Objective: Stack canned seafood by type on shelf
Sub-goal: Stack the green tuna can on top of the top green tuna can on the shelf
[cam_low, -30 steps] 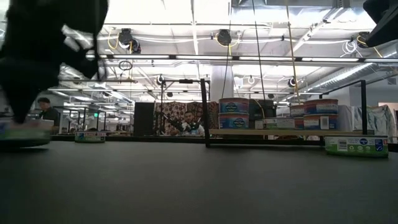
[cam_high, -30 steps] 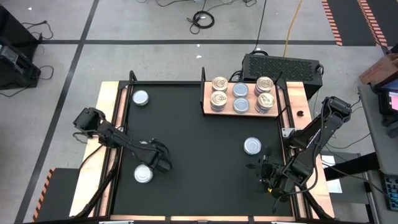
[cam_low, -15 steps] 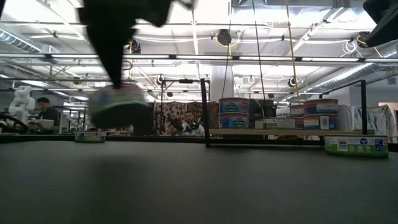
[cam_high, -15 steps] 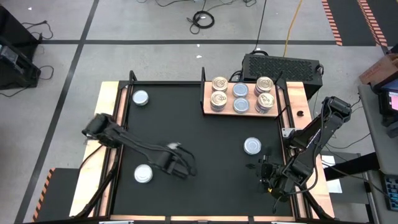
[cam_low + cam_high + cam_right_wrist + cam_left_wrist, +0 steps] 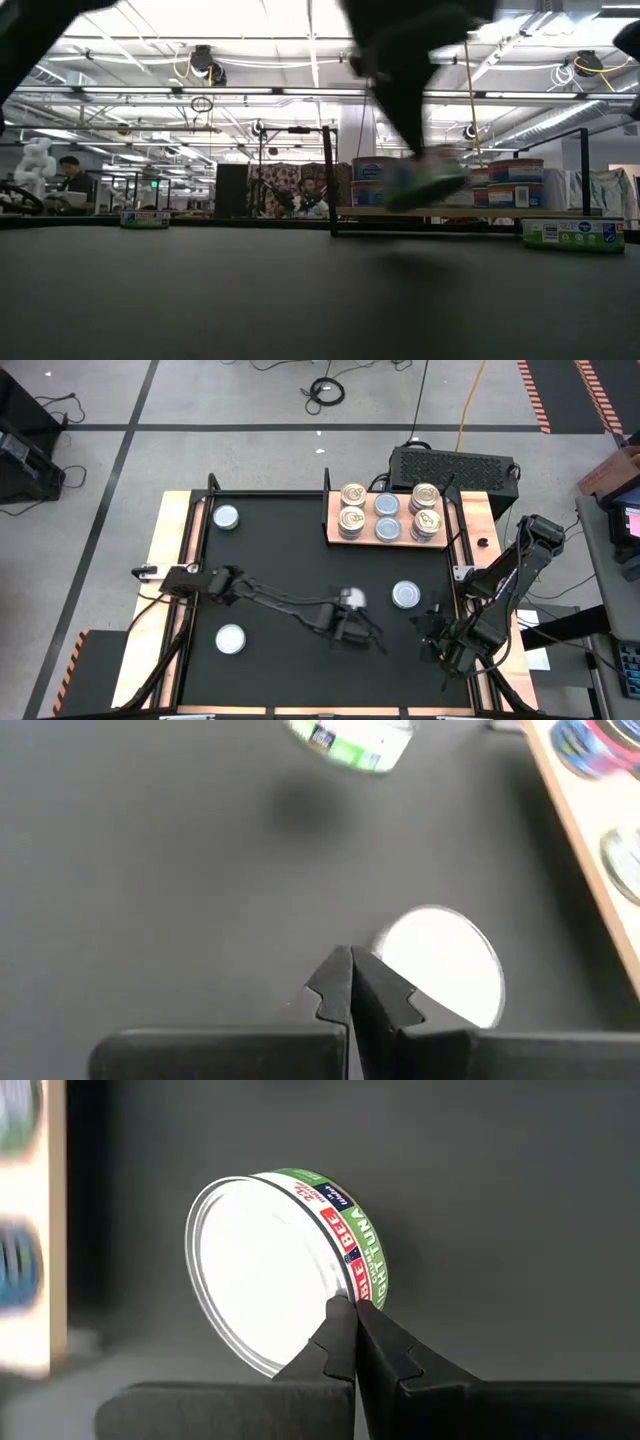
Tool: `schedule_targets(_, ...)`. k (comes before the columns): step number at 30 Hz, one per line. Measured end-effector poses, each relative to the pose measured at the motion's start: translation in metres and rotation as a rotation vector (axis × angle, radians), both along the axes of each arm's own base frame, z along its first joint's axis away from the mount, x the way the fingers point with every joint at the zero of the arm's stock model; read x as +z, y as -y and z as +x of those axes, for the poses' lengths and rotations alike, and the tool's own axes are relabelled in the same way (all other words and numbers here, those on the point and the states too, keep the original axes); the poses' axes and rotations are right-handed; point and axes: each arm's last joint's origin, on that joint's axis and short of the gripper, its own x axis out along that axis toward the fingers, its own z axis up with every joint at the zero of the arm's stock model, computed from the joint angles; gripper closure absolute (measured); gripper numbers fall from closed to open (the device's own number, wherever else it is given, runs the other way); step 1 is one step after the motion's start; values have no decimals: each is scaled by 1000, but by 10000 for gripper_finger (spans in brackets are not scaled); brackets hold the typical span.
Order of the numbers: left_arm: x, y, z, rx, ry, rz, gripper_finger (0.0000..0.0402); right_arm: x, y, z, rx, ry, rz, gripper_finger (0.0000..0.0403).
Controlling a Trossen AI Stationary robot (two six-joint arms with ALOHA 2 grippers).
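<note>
My left arm reaches across the table from its left side. Its gripper (image 5: 349,603) (image 5: 352,1312) is shut on a tin (image 5: 270,1270) with a plain silvery lid and a green label, which shows blurred above the table in the low view (image 5: 425,180). My right gripper (image 5: 437,632) (image 5: 350,970) is shut and holds nothing, near the right edge, beside a silvery-lidded tin (image 5: 405,594) (image 5: 440,965) that sits flat on the table. The shelf (image 5: 333,530) at the far right carries cream-gold tins (image 5: 352,520) (image 5: 426,520) on both sides and blue-lidded tins (image 5: 387,528) in the middle. My left gripper pinches the tin by its rim (image 5: 340,1285), where the lid meets the labelled side wall, between its two fingertips. The fingers come from the table's left. The tin is lifted clear of the table and tilted, its lid turned sideways.
Two more silvery-lidded tins sit on the black table, one at the far left (image 5: 226,517) and one at the near left (image 5: 231,639). A black upright frame stands at the shelf's left end (image 5: 330,180). A dark box (image 5: 455,463) lies beyond the far edge.
My left gripper has carried the tin from the table's near left toward the right, about halfway across. The tin has risen from table level and is now lifted clear and tilted. The near-left tin on the table has stayed put.
</note>
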Motion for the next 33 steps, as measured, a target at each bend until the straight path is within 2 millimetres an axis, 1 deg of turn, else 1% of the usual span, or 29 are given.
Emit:
schedule_targets(3,-4,-9,24,-83,80,21,401,0,2,-10,-58,-10,-8,403)
schedule_targets(7,-7,-25,42,-155,171,61,401,-2,2,-19,-80,-4,-5,403)
schedule_targets(11,-1,-40,54,-180,253,99,402,-10,4,-24,-72,-13,-28,403)
schedule_targets(14,4,-48,63,-213,327,117,402,-17,9,-27,-92,-23,-55,403)
schedule_targets(17,7,-54,67,-257,358,142,402,-20,14,-30,-119,-28,-78,403)
schedule_targets(20,-1,-59,74,-285,367,136,402,-19,18,-32,-154,-24,-90,403)
schedule_targets(22,-14,-63,79,-301,362,109,402,-17,20,-33,-172,-17,-86,403)
schedule_targets(25,-31,-64,84,-342,348,139,402,-15,21,-34,-189,-4,-66,403)
schedule_targets(27,-38,-62,89,-366,366,164,402,-14,22,-34,-189,1,-57,403)
schedule_targets(33,-47,-60,91,-399,361,180,402,-13,21,-34,-190,6,-46,403)
